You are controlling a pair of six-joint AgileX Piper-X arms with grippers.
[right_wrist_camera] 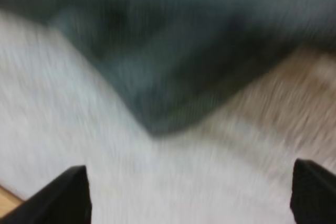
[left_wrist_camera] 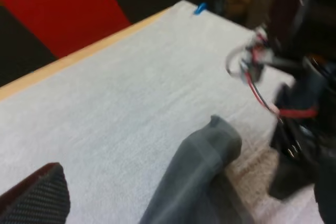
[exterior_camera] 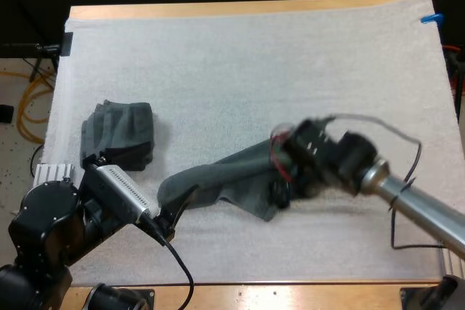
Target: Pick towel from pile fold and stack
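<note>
A dark grey-green towel (exterior_camera: 225,178) lies stretched in a long diagonal roll across the middle of the mat. My left gripper (exterior_camera: 173,217) sits at its lower left end, open; one black finger (left_wrist_camera: 37,198) stands well apart from the towel (left_wrist_camera: 194,177), which runs past it. My right gripper (exterior_camera: 280,192) is at the towel's right end, pointing down. Its fingers (right_wrist_camera: 68,192) are spread wide over bare mat just short of a towel corner (right_wrist_camera: 157,77), so it is open and empty. A folded towel stack (exterior_camera: 118,136) rests at the left of the mat.
The white mat (exterior_camera: 254,63) covers most of the wooden table (exterior_camera: 240,9), with free room at the back and right. The right arm (exterior_camera: 407,197) reaches in low across the right side and appears in the left wrist view beyond the towel.
</note>
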